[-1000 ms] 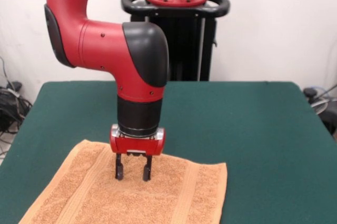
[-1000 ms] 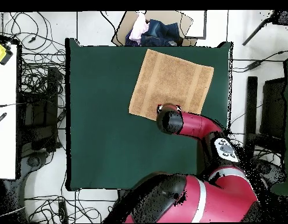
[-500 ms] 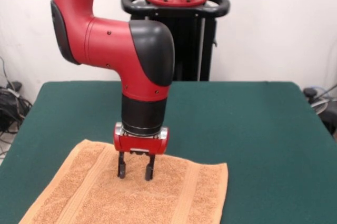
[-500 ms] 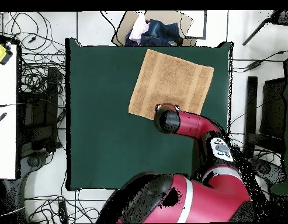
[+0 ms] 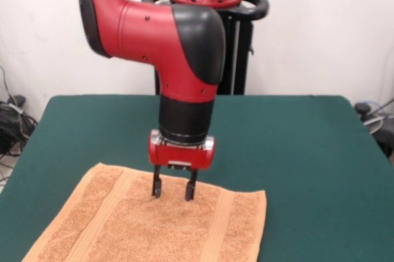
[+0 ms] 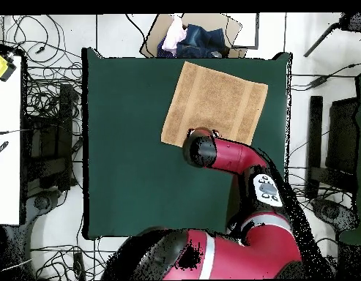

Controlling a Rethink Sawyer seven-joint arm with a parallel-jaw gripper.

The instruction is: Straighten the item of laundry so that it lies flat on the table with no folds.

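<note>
Gripper (image 5: pixel 173 189) hangs fully open with nothing between its fingers, tips at or just above the towel (image 5: pixel 154 225) near its far edge; contact cannot be judged from the front. Soft, light terry, the cloth will likely drag and bunch rather than slide, so a pinch at a corner or along a woven band seems best. It lies spread near the table's (image 5: pixel 295 151) front edge, apparently flat. Its near portion is cut off in front, and overhead the arm (image 6: pixel 234 157) covers one edge.
</note>
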